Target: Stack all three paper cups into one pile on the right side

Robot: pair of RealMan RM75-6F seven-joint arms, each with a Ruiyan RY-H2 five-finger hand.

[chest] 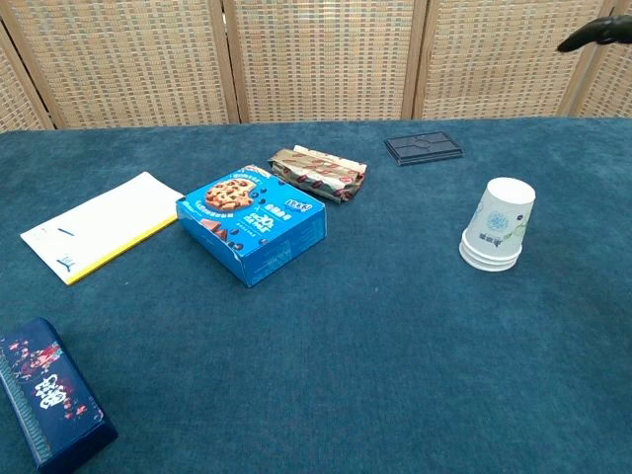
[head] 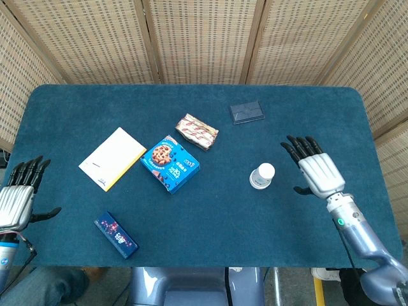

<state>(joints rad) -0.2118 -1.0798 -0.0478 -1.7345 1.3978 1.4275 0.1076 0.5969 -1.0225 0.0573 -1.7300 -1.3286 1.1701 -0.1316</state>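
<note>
Your paper cups (chest: 498, 225) stood nested upside down in one pile on the right side of the table (head: 210, 223), leaning slightly, with leaf print on the side; any lettering was too small to read. Your right hand (head: 313, 172) was near the pile but apart from it, fingers spread, holding nothing; in the chest view only a dark fingertip (chest: 592, 34) showed at the top right. Your left hand (head: 18, 196) was at the table's left edge, fingers apart, empty. Left of the pile lay a blue cookie box (chest: 252, 222), a striped snack packet (chest: 318, 172), a white-and-yellow notepad (chest: 97, 224), a dark blue box (chest: 47, 395) and a small dark case (chest: 423, 148). The box print was not legible. Nothing stood between your right hand and the pile.
</note>
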